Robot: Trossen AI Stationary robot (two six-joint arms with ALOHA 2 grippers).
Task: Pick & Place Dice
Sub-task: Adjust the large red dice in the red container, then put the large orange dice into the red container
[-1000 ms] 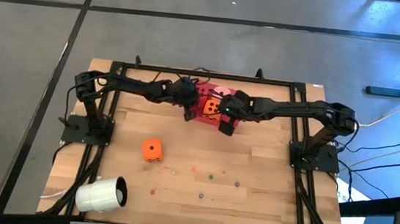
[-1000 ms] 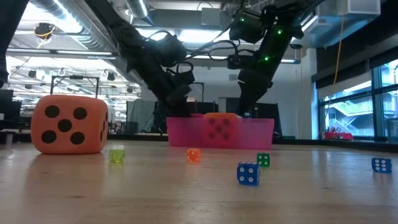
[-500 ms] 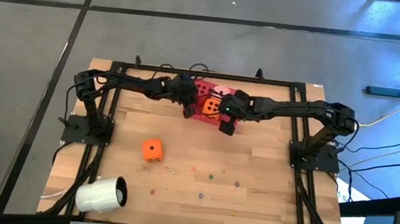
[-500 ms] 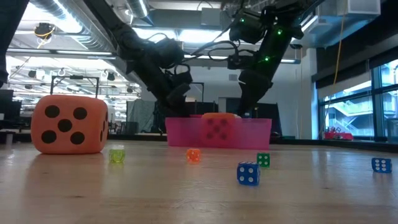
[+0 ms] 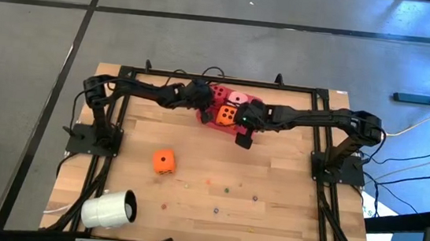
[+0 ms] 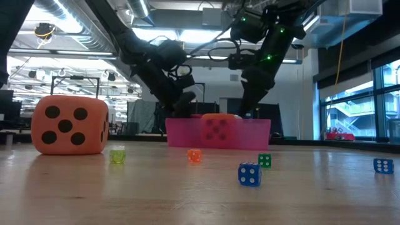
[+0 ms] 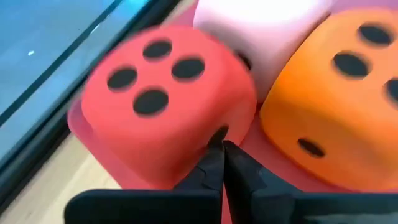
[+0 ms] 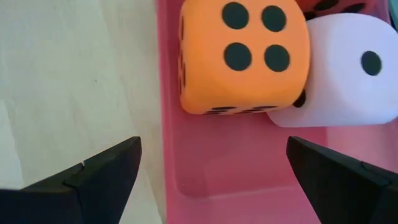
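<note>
Three of the dice are sitting in the tray at the far middle of the surface: the red die on the left side, the pale pink die at the far side, and an orange die with four pips up on the near-right side. All three are packed tight, touching each other. From the low view you mostly just see the pink tray wall with the orange one poking above the rim.

The fourth one, the other orange die, is out on its own on the bare wood, well apart from the tray, to the near left. It looms huge in the low view, five pips facing the camera.

The left gripper is right up against the red die, its fingers pinched together with basically no gap, tips touching the die's near lower edge. It isn't holding anything.

The right gripper hangs over the near right part of the tray, fingers spread wide, one out over the wood and the other over the tray, nothing between them.

Other stuff: a white cup lying on its side at the near left corner, plus a scatter of tiny dice along the near part of the surface, including a blue one, a green one, a small orange one and a yellowish one.
</note>
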